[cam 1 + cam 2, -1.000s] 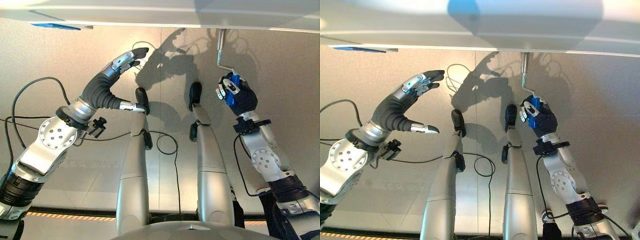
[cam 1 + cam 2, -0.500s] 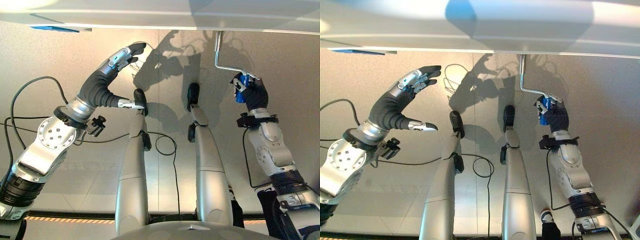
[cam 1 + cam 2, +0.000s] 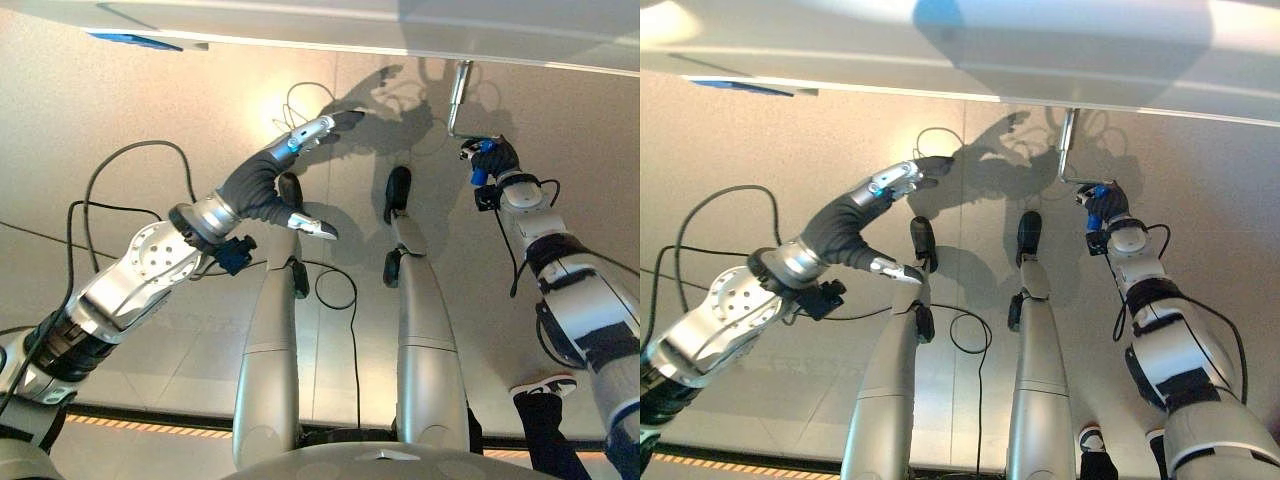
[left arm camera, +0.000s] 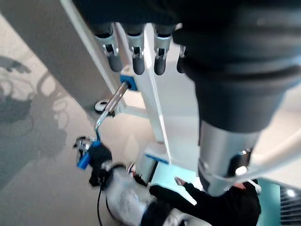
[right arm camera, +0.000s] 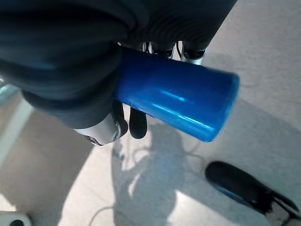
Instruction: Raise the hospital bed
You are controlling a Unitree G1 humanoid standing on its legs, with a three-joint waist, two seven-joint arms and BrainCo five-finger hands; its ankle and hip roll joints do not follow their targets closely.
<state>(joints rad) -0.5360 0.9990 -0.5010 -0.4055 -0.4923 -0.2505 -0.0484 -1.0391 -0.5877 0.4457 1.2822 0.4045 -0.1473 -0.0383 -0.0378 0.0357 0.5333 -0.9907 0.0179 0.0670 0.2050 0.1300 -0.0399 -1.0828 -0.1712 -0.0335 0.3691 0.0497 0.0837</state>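
1. The hospital bed (image 3: 400, 25) spans the far edge of the scene as a pale frame above the floor (image 3: 120, 130).
2. A silver crank (image 3: 458, 100) hangs from the underside of the bed frame on the right, bent at its lower end into a handle with a blue grip (image 5: 176, 99).
3. The right robot hand (image 3: 492, 160) reaches far and to the right, up to the crank's lower end; its fingers are curled round the blue grip, which juts out past the dark cover in the right wrist view.
4. The left robot hand (image 3: 300, 140) is raised in the middle of the scene, well left of the crank and apart from it, just short of the bed's edge.
5. Its fingers (image 4: 136, 59) are straight and loosely spread, thumb held apart, and it holds nothing.
6. In the left wrist view the crank comes down from a blue fitting (image 4: 128, 84) on the bed frame, with the right robot hand closed on the grip at its end.
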